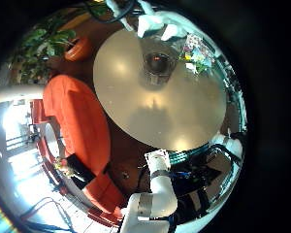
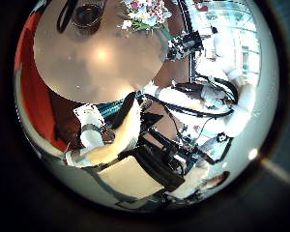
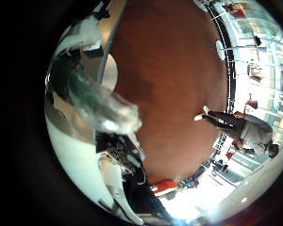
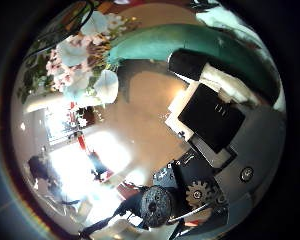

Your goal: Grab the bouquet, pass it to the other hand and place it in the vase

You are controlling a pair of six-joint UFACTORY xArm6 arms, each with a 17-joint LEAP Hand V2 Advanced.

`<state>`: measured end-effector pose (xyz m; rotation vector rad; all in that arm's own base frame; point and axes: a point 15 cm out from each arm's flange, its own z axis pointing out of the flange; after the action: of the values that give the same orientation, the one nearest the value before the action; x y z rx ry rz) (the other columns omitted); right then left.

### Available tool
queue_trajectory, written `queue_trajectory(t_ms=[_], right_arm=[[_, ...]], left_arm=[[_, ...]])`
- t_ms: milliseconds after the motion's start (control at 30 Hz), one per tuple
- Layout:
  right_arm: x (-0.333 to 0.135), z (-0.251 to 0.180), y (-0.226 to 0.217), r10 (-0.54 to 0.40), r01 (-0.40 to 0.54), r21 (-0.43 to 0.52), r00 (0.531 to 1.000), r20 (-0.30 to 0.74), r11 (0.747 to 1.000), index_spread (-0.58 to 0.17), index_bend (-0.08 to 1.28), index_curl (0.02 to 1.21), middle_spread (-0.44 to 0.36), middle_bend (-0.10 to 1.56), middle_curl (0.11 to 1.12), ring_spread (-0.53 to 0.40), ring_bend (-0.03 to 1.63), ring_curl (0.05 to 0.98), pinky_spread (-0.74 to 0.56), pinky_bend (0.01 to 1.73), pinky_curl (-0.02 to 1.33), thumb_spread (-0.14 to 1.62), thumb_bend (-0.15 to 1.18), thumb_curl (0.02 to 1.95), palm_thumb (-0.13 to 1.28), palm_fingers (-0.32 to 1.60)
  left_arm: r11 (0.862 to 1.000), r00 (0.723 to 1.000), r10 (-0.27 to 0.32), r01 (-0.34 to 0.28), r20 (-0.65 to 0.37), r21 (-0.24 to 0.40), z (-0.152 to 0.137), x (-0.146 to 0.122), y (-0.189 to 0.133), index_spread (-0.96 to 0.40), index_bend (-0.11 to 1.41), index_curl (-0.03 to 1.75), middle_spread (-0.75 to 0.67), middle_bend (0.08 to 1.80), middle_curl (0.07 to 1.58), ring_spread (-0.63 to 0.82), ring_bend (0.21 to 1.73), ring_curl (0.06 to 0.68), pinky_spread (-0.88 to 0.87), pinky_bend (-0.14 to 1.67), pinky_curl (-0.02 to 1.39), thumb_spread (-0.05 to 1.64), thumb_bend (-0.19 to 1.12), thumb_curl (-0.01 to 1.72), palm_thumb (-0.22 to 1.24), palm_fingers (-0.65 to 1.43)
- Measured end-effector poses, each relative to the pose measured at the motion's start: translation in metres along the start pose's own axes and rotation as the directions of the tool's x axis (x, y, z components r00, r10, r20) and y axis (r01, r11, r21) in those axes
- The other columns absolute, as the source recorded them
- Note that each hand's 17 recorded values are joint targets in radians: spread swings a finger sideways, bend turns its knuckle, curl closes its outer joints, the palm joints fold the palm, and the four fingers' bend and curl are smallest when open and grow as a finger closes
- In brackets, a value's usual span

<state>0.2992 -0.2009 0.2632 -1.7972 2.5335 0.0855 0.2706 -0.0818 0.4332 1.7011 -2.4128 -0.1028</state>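
Left hand (image 1: pixel 153 199) up over the round table (image 1: pixel 184 116), well above it, fingers loosely extended and closed on nothing. Glass vase (image 1: pixel 158 63) upright on the far part of the tabletop, nothing standing in it. Just beside the vase, at the table's edge, the bouquet (image 1: pixel 196 49), its flowers in a clear wrap, close to the vase but not touching it as far as can be told. Off the table on one side, an upholstered chair (image 1: pixel 76 121) and beyond it a potted plant (image 1: pixel 48 44). Same layout from the left thumb side: vase and bouquet side by side at the table's far rim, the hand's own fingers hanging free over the near rim. Right hand (image 4: pixel 220 110) tight against the bouquet, blooms and wrap filling much of its thumb-side view, one finger (image 4: pixel 180 45) curved across to the wrap and closed round it. From its little-finger side, crinkled clear wrap right against the palm, with bare floor (image 3: pixel 170 75) behind.
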Motion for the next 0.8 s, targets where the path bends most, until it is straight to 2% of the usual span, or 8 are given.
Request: queue_trajectory(t_ms=[133,267,467,567,667,800], right_arm=[[-0.022,-0.042,0.0,-0.043,0.037,0.089,0.997,0.068,0.995,-0.264,1.14,0.91,-0.166,1.32,0.85,-0.201,1.44,0.678,-0.18,1.5,0.47,0.85,0.08,0.82,1.15,1.14],[-0.041,-0.088,-0.001,-0.096,0.069,0.189,0.986,0.137,0.979,-0.248,1.16,0.91,-0.154,1.33,0.84,-0.195,1.45,0.685,-0.17,1.49,0.5,0.84,0.08,0.87,1.16,1.14],[-0.066,-0.155,-0.005,-0.139,0.031,0.361,0.951,0.276,0.932,-0.23,1.18,0.89,-0.143,1.34,0.83,-0.189,1.46,0.689,-0.16,1.47,0.53,0.83,0.08,0.95,1.17,1.14],[-0.08,-0.186,-0.005,-0.168,-0.01,0.426,0.911,0.377,0.905,-0.224,1.19,0.89,-0.138,1.35,0.83,-0.186,1.46,0.69,-0.16,1.45,0.55,0.82,0.08,0.99,1.16,1.14],[-0.094,-0.213,-0.006,-0.205,-0.053,0.475,0.856,0.474,0.878,-0.219,1.19,0.88,-0.136,1.36,0.82,-0.185,1.47,0.69,-0.16,1.44,0.57,0.81,0.07,1.02,1.15,1.14],[-0.11,-0.244,-0.003,-0.255,-0.13,0.499,0.734,0.63,0.857,-0.213,1.21,0.87,-0.133,1.36,0.81,-0.184,1.47,0.69,-0.17,1.42,0.6,0.81,0.07,1.06,1.15,1.14]], left_arm=[[1.0,1.0,0.001,-0.001,0.003,0.01,-0.004,0.002,-0.001,-0.06,0.19,0.46,0.21,0.19,0.34,0.44,0.48,0.153,0.43,0.19,0.28,1.16,-0.02,0.31,0.28,0.33],[0.999,1.0,0.002,-0.003,0.003,0.035,-0.012,0.003,-0.003,-0.06,0.19,0.46,0.21,0.19,0.34,0.44,0.48,0.153,0.43,0.19,0.28,1.16,-0.02,0.31,0.28,0.33],[0.998,1.0,0.008,-0.007,-0.022,0.063,-0.021,0.009,-0.006,-0.06,0.2,0.46,0.21,0.19,0.34,0.42,0.48,0.152,0.43,0.19,0.28,1.16,-0.02,0.3,0.29,0.35],[0.996,0.998,0.024,-0.02,-0.052,0.082,-0.027,0.017,-0.01,-0.07,0.2,0.47,0.19,0.2,0.34,0.4,0.48,0.151,0.41,0.19,0.28,1.17,-0.02,0.3,0.29,0.38],[0.994,0.995,0.017,-0.006,-0.098,0.105,-0.033,0.016,-0.013,-0.08,0.21,0.47,0.18,0.2,0.35,0.38,0.49,0.151,0.39,0.18,0.28,1.17,-0.02,0.3,0.29,0.41],[0.99,0.98,0.038,-0.01,-0.196,0.144,-0.042,0.024,-0.019,-0.08,0.19,0.47,0.15,0.23,0.36,0.34,0.51,0.152,0.35,0.18,0.27,1.16,-0.02,0.3,0.3,0.45]])
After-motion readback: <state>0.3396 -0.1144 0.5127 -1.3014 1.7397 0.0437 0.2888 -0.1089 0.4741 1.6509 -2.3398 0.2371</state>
